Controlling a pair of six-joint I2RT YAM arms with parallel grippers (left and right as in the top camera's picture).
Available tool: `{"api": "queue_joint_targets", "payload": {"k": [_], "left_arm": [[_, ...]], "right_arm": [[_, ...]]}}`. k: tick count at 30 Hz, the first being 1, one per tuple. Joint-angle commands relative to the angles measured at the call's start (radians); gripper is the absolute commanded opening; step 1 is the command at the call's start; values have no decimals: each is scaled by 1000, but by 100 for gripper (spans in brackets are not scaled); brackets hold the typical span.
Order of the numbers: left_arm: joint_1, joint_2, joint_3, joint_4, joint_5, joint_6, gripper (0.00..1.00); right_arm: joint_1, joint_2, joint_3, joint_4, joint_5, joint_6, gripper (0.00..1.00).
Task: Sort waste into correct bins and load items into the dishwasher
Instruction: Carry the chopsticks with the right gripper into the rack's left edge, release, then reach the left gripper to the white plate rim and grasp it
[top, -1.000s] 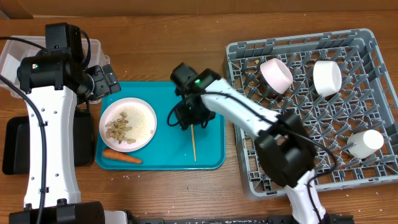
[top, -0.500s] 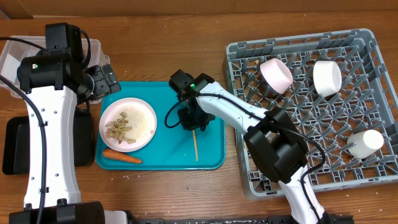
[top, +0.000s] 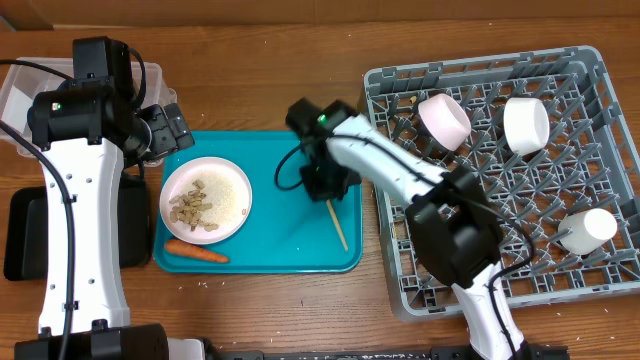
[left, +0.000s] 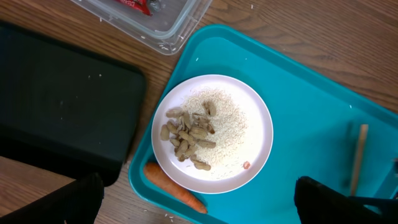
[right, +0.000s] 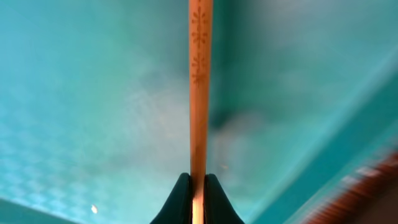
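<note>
- Right gripper (top: 328, 190) is pinching one end of a wooden chopstick (top: 337, 222); in the right wrist view its fingertips (right: 181, 186) are pressed against the stick's sides.
- From the grip, the chopstick slants across the teal tray (top: 270, 150) toward the tray's near rim. Whether its far end touches the tray cannot be told.
- Left gripper (left: 199, 202) hangs above the tray's left part with its fingers (left: 81, 199) spread wide, holding nothing.
- Below it sits a white plate (left: 264, 112) carrying crumbs and peanut-like scraps (left: 186, 137), with a carrot (left: 177, 186) just beside the plate's near edge.
- Beyond the tray's left edge lie a black bin (left: 56, 112) and a clear container (left: 168, 22).
- To the right, the grey dish rack (top: 400, 270) holds a pink bowl (top: 443, 118) and two white cups (top: 526, 124).
</note>
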Motion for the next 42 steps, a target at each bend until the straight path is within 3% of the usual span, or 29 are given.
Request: {"api": "queue_joint_targets", "payload": {"k": [1, 6, 13, 21, 29, 30, 33, 42], "left_arm": [[-2, 6, 7, 3, 2, -10, 100], [-2, 6, 7, 0, 2, -10, 100], [-2, 6, 7, 4, 2, -10, 100], [-2, 6, 7, 4, 2, -10, 100], [-2, 6, 7, 4, 2, -10, 100], [-2, 6, 7, 4, 2, -10, 100], [-2, 6, 7, 3, 2, -10, 100], [-2, 6, 7, 3, 2, -10, 100]], "right_arm": [[-72, -171, 96, -66, 18, -62, 4], [-186, -304, 100, -171, 96, -64, 4], [-291, -317, 35, -268, 140, -72, 4], [-268, -317, -211, -172, 104, -68, 4], [-268, -317, -262, -114, 61, -69, 4], [-268, -317, -262, -111, 61, -69, 5], [-268, -317, -262, -110, 62, -69, 22], [-270, -331, -253, -108, 61, -94, 24]]}}
